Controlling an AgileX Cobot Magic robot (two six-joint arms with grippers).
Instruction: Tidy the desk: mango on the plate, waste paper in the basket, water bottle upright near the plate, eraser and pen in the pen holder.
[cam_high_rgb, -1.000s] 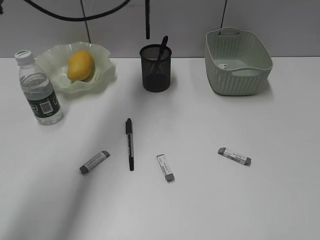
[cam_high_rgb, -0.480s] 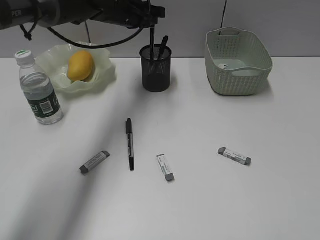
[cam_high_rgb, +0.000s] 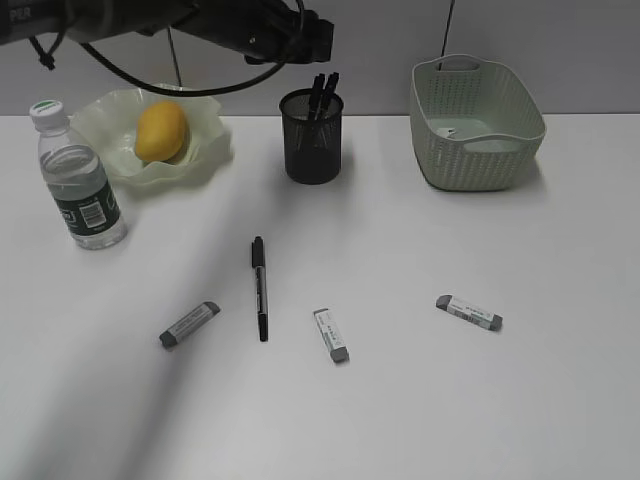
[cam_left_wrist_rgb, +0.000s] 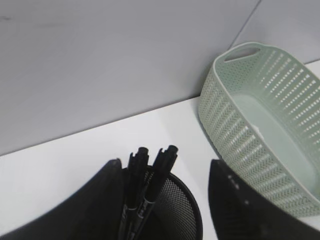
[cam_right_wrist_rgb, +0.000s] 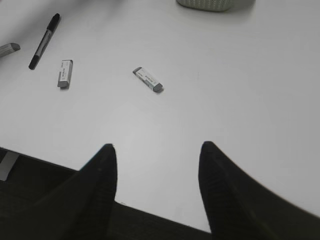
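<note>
The mango (cam_high_rgb: 160, 130) lies on the wavy green plate (cam_high_rgb: 208, 150). The water bottle (cam_high_rgb: 80, 185) stands upright left of the plate. The pen holder (cam_high_rgb: 313, 145) holds two black pens (cam_left_wrist_rgb: 150, 172). My left gripper (cam_left_wrist_rgb: 166, 162) is open just above the holder (cam_left_wrist_rgb: 187, 212), with the pens between its jaws; it is at the top of the exterior view (cam_high_rgb: 318, 35). One pen (cam_high_rgb: 259, 288) and three erasers (cam_high_rgb: 189, 323) (cam_high_rgb: 331, 335) (cam_high_rgb: 469, 312) lie on the desk. A small white scrap (cam_high_rgb: 450, 131) lies in the basket (cam_high_rgb: 475, 150). My right gripper (cam_right_wrist_rgb: 157, 146) is open and empty over the desk's front edge.
The desk (cam_high_rgb: 450, 400) ends at a grey back wall. The right wrist view shows the erasers (cam_right_wrist_rgb: 148, 79) (cam_right_wrist_rgb: 65, 73), the loose pen (cam_right_wrist_rgb: 44, 41) and the desk's near edge. The basket (cam_left_wrist_rgb: 260, 135) stands right of the pen holder.
The left arm came in from the top left and lowered a hanging pen into the pen holder. The pen now rests there beside the other, and the jaws are open.
</note>
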